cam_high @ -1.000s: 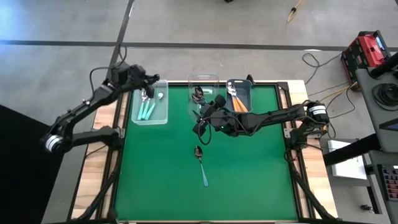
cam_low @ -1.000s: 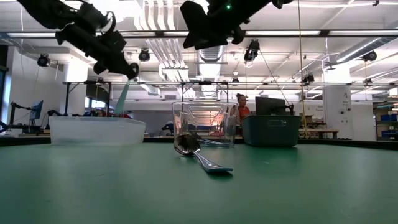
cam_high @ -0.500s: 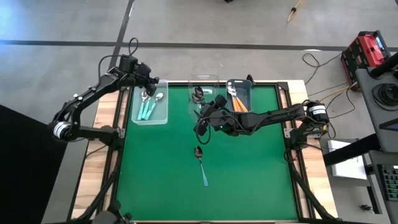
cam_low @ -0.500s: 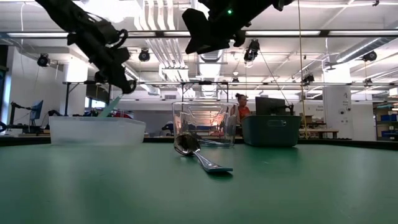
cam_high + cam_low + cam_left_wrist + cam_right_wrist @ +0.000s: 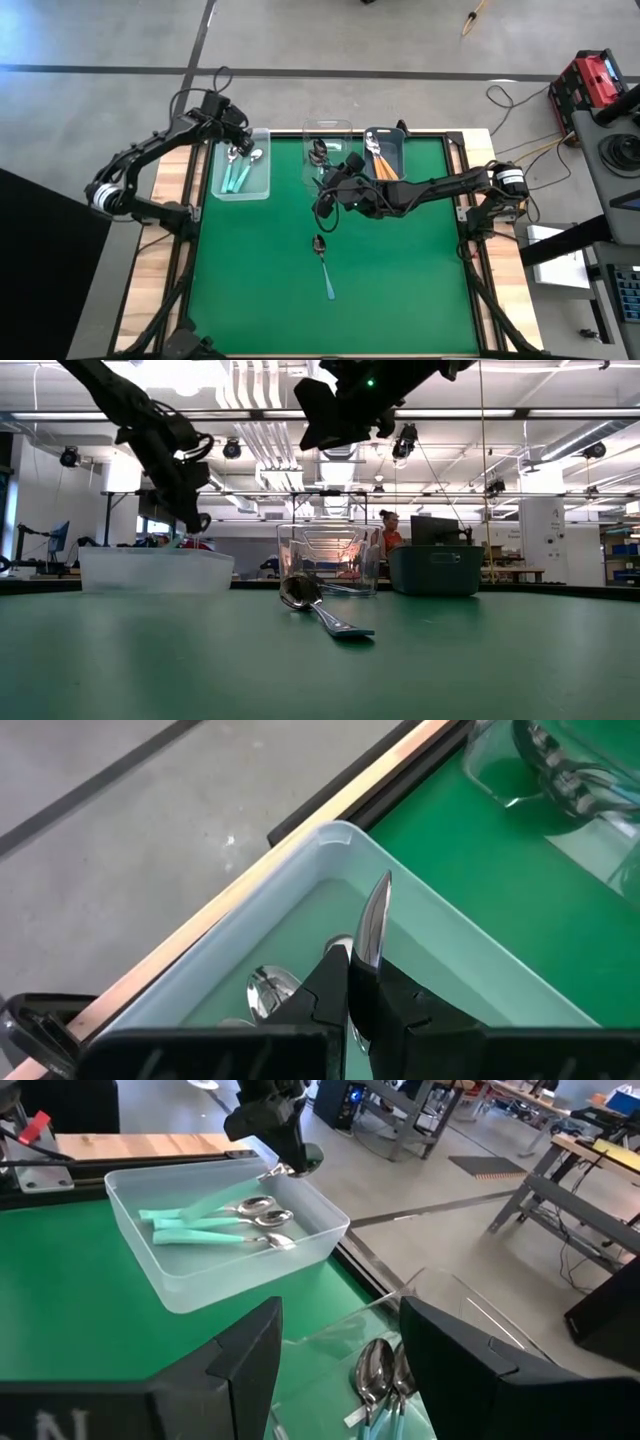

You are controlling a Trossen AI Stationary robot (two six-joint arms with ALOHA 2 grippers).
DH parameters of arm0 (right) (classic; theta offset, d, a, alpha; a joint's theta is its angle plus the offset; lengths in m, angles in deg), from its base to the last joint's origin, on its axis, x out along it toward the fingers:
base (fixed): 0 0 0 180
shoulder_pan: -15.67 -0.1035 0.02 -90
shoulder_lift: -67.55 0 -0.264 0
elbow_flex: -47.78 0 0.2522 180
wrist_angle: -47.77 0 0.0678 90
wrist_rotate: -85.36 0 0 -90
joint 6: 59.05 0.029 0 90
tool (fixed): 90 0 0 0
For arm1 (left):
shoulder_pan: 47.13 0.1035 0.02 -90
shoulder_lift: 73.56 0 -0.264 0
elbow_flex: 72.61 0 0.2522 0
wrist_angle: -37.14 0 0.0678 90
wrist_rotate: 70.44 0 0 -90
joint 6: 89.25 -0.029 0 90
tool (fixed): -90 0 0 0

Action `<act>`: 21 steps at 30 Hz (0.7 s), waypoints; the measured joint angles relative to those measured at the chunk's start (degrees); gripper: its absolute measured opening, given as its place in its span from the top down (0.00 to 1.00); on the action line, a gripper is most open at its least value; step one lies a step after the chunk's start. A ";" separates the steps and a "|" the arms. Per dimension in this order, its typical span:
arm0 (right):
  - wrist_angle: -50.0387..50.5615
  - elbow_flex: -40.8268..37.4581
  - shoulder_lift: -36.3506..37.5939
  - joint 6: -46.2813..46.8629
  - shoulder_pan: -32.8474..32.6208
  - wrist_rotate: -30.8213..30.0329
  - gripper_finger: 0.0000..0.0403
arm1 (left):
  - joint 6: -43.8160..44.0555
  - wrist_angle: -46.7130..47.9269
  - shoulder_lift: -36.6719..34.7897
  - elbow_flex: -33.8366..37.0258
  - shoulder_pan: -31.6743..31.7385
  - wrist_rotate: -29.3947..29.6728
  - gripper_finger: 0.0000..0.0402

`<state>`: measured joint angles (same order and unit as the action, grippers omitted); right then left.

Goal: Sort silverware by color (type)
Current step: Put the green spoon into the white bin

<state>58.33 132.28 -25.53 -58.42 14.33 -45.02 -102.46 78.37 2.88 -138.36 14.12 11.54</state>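
Observation:
My left gripper (image 5: 238, 142) (image 5: 197, 520) is over the far end of the left clear bin (image 5: 266, 190), shut on a mint-handled spoon (image 5: 225, 1192). Three more mint-handled spoons (image 5: 240, 172) lie in that bin. My right gripper (image 5: 323, 198) (image 5: 340, 1380) hovers open above the table's middle, just near of the middle clear bin (image 5: 327, 128), and touches nothing. One spoon with a blue-teal handle (image 5: 323, 262) (image 5: 320, 610) lies flat on the green mat, bowl toward the far edge. My left gripper pinches the spoon at its metal bowl end (image 5: 372, 930), which shows edge-on between the two fingers. The fingers come from above, pointing down into the bin. The mint handle (image 5: 215, 1198) slants down from the hold into the bin; whether its end rests on the bottom I cannot tell.
The middle clear bin (image 5: 330, 555) holds blue-teal spoons. The grey bin (image 5: 400, 140) (image 5: 435, 570) at the far edge holds orange-handled spoons. Wooden strips and a dark frame border the green mat. A person shows far off in the room behind.
My left gripper has come down toward the left bin while staying shut. The spoon, which hung with its handle nearly straight down above the bin, has tipped, and its handle has sunk inside the bin walls.

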 joint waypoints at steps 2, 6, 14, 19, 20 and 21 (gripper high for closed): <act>0.02 -0.27 0.00 0.32 0.08 -0.04 0.52 | 0.00 0.00 0.39 0.00 0.00 -0.01 1.00; 0.08 -0.52 -0.02 0.43 0.26 -0.06 0.52 | 0.21 0.00 1.40 0.00 0.00 -0.02 1.00; 0.80 -0.68 -0.02 0.95 0.26 -0.07 0.52 | 0.70 0.03 4.41 0.00 -0.15 -0.02 1.00; 1.52 -0.70 -0.03 1.00 0.26 -0.13 0.52 | 0.68 -0.38 4.97 0.02 -0.18 -0.02 1.00; 1.47 -0.70 -0.03 1.00 0.26 -0.14 0.52 | 0.68 -0.45 4.95 0.02 -0.18 -0.02 1.00; 1.46 -0.70 -0.02 0.98 0.26 -0.15 0.52 | 0.68 -0.45 4.95 0.02 -0.18 -0.02 1.00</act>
<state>59.79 131.58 -25.55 -57.44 14.59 -45.17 -101.78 77.92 7.82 -138.34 13.95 11.52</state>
